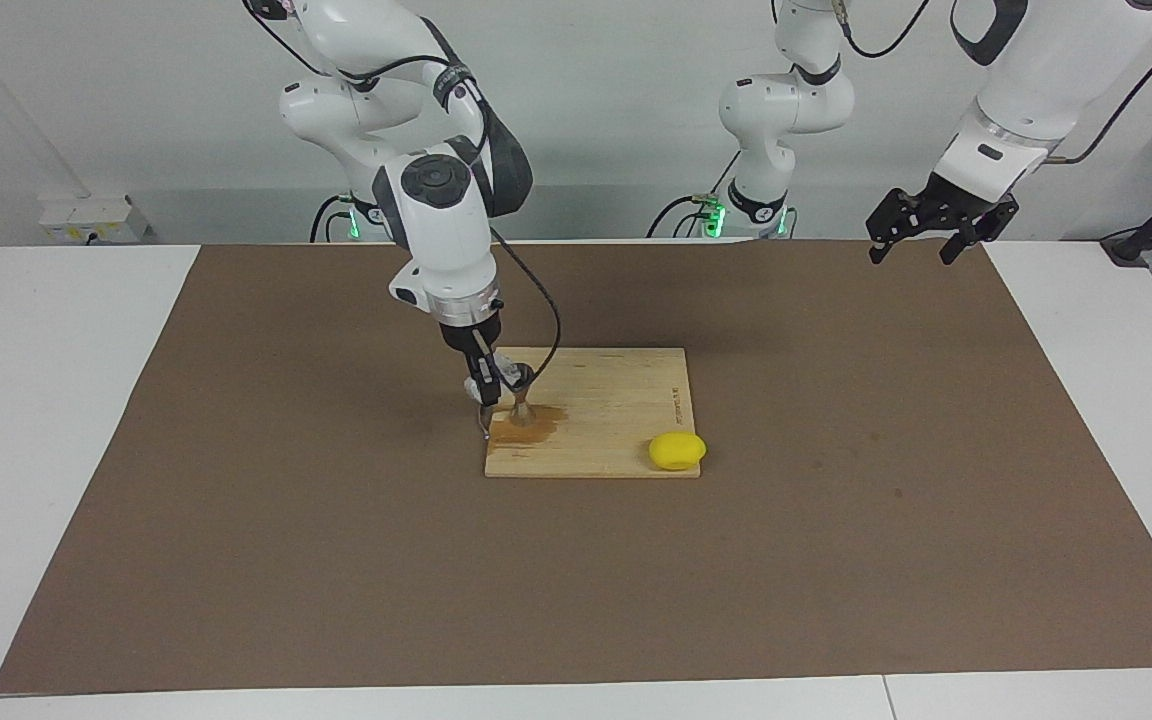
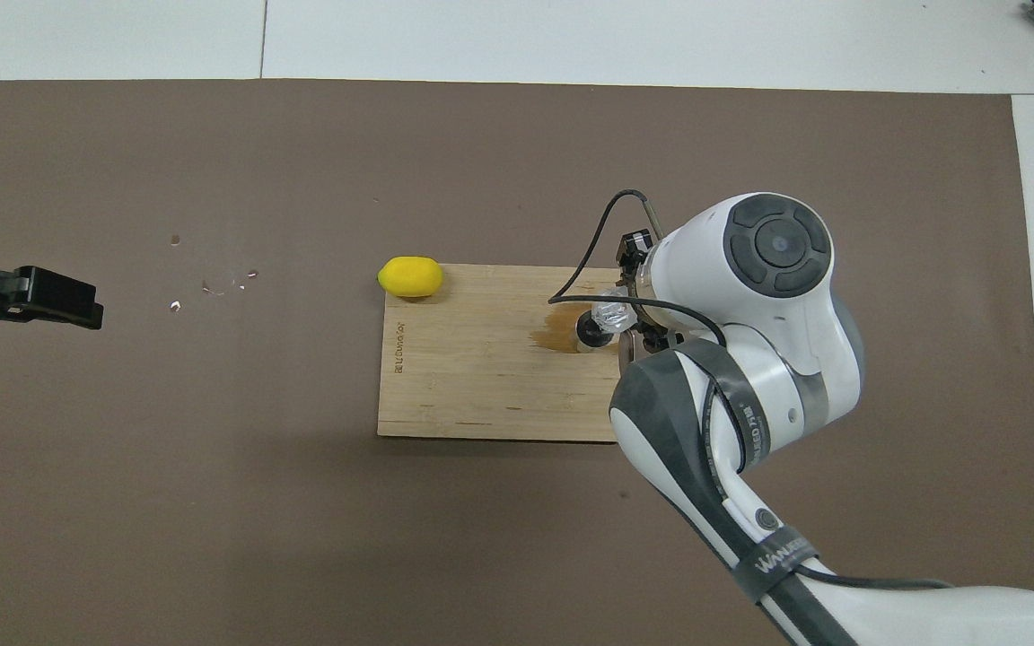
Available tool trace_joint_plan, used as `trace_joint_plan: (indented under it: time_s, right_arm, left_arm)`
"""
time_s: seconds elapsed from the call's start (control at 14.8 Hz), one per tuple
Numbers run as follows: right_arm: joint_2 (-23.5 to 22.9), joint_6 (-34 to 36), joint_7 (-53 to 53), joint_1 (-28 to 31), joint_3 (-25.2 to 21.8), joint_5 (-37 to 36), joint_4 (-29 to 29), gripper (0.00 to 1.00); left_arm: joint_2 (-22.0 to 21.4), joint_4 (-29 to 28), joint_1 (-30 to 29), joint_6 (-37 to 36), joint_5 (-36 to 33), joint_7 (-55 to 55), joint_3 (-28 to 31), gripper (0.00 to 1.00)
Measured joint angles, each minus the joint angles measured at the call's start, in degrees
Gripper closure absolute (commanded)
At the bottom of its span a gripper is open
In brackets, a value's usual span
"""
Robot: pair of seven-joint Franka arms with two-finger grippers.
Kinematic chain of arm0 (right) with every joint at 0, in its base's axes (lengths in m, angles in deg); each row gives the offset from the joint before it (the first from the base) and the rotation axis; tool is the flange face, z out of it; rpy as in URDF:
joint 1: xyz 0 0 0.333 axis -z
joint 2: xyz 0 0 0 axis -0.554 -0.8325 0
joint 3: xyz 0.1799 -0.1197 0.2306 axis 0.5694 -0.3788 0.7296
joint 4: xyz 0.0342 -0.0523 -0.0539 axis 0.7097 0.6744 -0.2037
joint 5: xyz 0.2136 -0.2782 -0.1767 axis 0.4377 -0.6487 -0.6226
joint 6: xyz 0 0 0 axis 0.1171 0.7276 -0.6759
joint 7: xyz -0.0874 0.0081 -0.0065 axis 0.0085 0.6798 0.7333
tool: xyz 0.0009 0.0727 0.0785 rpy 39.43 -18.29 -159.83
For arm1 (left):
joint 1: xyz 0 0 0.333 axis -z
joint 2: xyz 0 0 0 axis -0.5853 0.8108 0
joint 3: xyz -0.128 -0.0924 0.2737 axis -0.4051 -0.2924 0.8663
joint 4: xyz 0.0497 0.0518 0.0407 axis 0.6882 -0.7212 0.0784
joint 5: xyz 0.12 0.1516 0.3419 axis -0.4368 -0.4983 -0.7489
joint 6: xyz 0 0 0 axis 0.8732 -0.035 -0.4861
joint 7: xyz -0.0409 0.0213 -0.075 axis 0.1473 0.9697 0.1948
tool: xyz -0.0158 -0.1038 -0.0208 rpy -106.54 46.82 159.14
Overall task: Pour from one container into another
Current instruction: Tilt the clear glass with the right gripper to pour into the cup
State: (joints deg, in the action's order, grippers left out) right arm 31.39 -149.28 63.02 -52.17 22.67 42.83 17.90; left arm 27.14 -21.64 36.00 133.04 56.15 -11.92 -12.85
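Note:
The small clear cup is tipped over the silvery hourglass jigger, which stands upright on a wooden board near its corner toward the right arm's end. My right gripper is shut on the cup and holds it just above the jigger's mouth. In the overhead view the cup shows beside the jigger's dark mouth, and the right gripper is mostly hidden under its arm. My left gripper waits open and empty, raised over the mat's edge at the left arm's end.
A brown wet stain spreads on the board around the jigger's foot. A yellow lemon lies at the board's corner farthest from the robots, toward the left arm's end. A brown mat covers the table. Small clear drops lie on it.

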Motion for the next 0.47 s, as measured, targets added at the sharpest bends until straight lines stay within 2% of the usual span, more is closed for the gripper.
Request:
trace_joint_plan:
  time_s: [0.47]
  right_arm:
    - [0.00,0.71,0.00,-0.88,0.01,-2.69,-0.04,1.00]
  left_arm:
    - [0.00,0.00,0.00,0.00,0.00,0.00,-0.10,0.00]
